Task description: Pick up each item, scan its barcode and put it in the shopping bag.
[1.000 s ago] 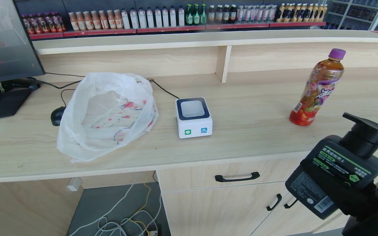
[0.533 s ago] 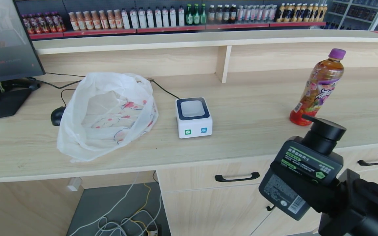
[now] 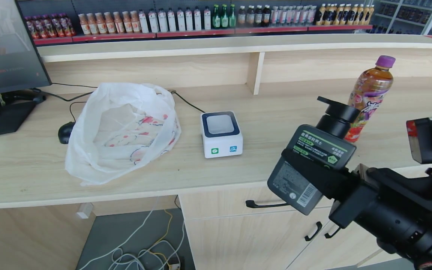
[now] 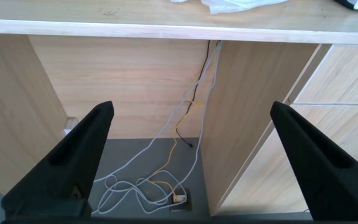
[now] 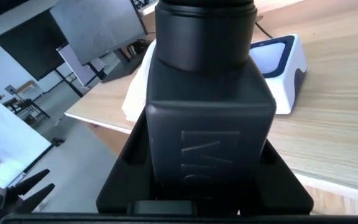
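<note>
My right gripper [image 3: 330, 180] is shut on a black pump bottle [image 3: 311, 165], held tilted above the counter's front edge, to the right of the white barcode scanner [image 3: 221, 134]. The bottle's barcode label faces the head camera. In the right wrist view the black pump bottle [image 5: 207, 118] sits between the jaws with the scanner [image 5: 277, 65] beyond it. A white shopping bag [image 3: 120, 129] lies open on the counter, left of the scanner. An orange drink bottle [image 3: 369, 93] with a purple cap stands at the right. My left gripper [image 4: 191, 162] hangs open below the counter edge, holding nothing.
A monitor [image 3: 8, 56] and a black mouse [image 3: 65, 132] sit at the counter's left end. A raised wooden shelf [image 3: 238, 48] runs along the back. Drawers with black handles [image 3: 268, 204] lie under the counter. Loose cables [image 4: 166, 180] lie on the floor.
My right gripper has carried the black pump bottle up and to the left, from below the counter's edge toward the scanner. Bag, scanner and drink bottle have stayed put.
</note>
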You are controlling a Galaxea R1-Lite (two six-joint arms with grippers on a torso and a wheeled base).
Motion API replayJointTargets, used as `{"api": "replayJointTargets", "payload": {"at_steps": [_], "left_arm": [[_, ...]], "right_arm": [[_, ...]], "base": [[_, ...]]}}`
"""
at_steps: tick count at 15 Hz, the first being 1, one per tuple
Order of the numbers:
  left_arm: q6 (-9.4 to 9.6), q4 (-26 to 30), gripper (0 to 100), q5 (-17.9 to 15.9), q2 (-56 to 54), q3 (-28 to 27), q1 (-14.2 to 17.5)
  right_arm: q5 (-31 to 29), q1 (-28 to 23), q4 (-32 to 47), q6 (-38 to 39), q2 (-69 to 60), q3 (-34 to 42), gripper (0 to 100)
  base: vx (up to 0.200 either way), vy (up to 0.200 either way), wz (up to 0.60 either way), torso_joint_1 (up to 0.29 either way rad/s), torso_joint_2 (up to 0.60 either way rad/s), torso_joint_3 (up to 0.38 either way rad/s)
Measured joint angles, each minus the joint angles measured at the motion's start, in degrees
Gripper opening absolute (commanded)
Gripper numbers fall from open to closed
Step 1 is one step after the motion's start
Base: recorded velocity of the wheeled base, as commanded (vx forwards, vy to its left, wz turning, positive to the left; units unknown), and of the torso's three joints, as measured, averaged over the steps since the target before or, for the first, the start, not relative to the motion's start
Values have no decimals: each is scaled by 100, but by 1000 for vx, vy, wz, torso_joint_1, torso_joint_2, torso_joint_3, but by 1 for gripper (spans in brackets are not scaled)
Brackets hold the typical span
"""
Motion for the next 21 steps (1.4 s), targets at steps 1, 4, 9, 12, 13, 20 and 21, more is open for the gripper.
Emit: {"api": "replayJointTargets", "payload": {"at_steps": [1, 4, 9, 12, 13, 20, 21], "left_arm": [[0, 0, 100, 0, 0, 0, 0], [0, 0, 100, -2, 0, 0, 0], [0, 0, 100, -2, 0, 0, 2], [0, 0, 100, -2, 0, 0, 2], [0, 0, 100, -2, 0, 0, 2], [0, 0, 100, -2, 0, 0, 2], [0, 0, 100, -2, 0, 0, 2]], "right_arm": [[0, -13, -13, 90, 69, -105, 0], [0, -55, -11, 216, 183, -212, 0], [110, -179, -22, 588, 378, -622, 0], [213, -239, -27, 638, 419, -713, 0], [219, -243, -38, 697, 425, -744, 0], [366, -247, -38, 736, 456, -766, 0], [386, -247, -40, 766, 458, -768, 0]], "base": [[0, 0, 0, 0, 0, 0], [0, 0, 0, 0, 0, 0], [0, 0, 0, 0, 0, 0], [0, 0, 0, 0, 0, 0], [0, 0, 0, 0, 0, 0], [0, 0, 0, 0, 0, 0], [0, 0, 0, 0, 0, 0]]}}
